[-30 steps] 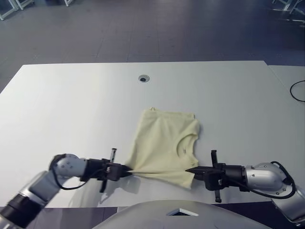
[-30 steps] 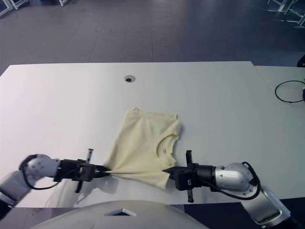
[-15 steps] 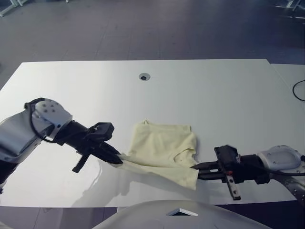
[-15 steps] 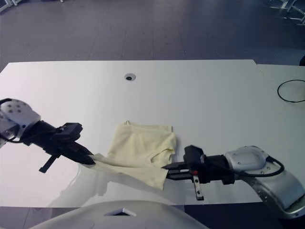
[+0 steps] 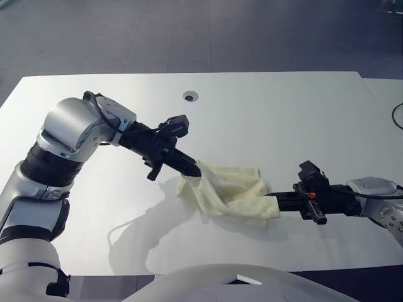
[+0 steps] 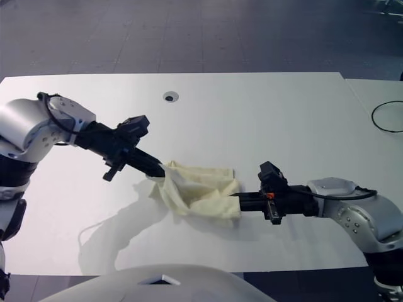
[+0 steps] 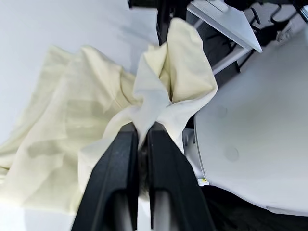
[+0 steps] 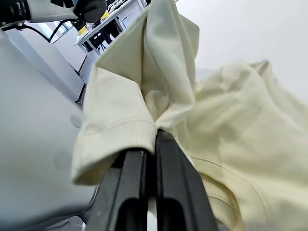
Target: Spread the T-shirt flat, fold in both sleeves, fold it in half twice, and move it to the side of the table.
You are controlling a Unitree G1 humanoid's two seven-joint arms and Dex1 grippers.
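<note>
Right pincer (image 5: 275, 202) lies low over the counter (image 5: 302, 119), closest to the robot. Its two fingers are pressed together on a hemmed edge of the pale yellow T-shirt (image 5: 233, 192), and the wrist view shows the stitched border pinched between them. From that pincer the cloth runs off towards the robot's left and slightly farther out, a crumpled, doubled-over bundle resting on the counter between the two arms. At its other end the left pincer (image 5: 195, 169) is likewise clamped tight on a fold of fabric, and it sits higher than the right one, so the shirt rises off the surface up to it. The garment's long axis is thus the line joining the two pincers, each with one end, neither closer to the bulk than the other. Spreading is already done and the shirt is being folded in half, but the cloth sags slack in the middle. I judge the pincers must draw apart along that line and lay it down away from the robot. Beyond the left pincer sits a small round cable port (image 5: 189, 96) in the counter.
</note>
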